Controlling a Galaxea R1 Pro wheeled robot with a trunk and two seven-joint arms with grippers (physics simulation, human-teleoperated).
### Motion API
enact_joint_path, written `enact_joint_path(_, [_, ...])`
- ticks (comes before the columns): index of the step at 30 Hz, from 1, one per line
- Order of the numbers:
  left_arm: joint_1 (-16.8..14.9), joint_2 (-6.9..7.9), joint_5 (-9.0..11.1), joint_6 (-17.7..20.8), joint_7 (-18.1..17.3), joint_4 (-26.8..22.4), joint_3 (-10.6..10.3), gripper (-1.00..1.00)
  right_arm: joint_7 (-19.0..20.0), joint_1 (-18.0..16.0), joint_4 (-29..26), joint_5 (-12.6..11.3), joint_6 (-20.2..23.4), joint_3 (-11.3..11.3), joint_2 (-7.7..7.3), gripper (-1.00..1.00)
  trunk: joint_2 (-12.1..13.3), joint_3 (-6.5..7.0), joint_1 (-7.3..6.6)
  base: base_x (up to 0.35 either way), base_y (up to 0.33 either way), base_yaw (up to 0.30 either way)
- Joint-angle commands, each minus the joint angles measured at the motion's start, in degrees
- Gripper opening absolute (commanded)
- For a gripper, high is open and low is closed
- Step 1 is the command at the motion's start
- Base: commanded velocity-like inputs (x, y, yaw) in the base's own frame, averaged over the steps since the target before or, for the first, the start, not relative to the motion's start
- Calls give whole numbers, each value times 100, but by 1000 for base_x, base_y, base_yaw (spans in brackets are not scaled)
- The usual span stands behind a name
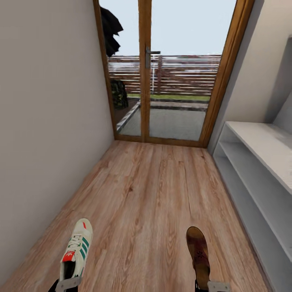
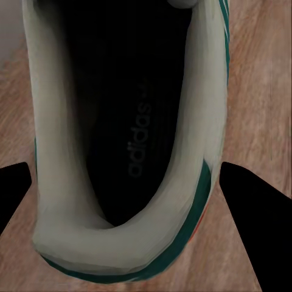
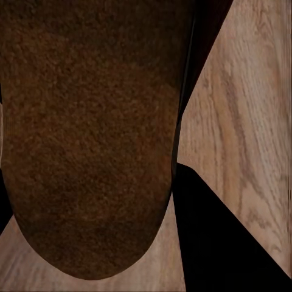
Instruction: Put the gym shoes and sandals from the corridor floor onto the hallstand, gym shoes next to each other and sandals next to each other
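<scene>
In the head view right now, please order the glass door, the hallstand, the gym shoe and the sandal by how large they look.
1. Glass door
2. Hallstand
3. Gym shoe and sandal: they look about alike, so I do not rank them. Both are cut by the picture's lower edge.

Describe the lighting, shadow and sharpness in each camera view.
Head view: soft, even daylight through the wood-framed glass door, no glare. Left wrist view: white teal-striped gym shoe slightly blurred, its inside nearly black. Right wrist view: dark brown sandal footbed dim and grainy; light wood-plank floor grain clear.
</scene>
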Motion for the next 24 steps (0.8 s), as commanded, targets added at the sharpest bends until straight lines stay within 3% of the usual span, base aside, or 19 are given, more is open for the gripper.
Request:
enact_joint_path(1, [-1, 2, 53, -18, -4, 0, -17, -100, -34, -5, 7, 39, -10, -18, 3, -100, -2, -3, 2, 337, 4, -299])
enact_joint_path(14, [-1, 2, 49, -18, -4, 0, -17, -100, -47, -5, 2, 32, -6, -23, 9, -100, -2, 50, 2, 337, 1, -272])
enact_joint_path(24, [-1, 2, 51, -18, -4, 0, -17, -100, -30, -5, 6, 46, -9, -20, 4, -100, -2, 61, 2, 338, 0, -50])
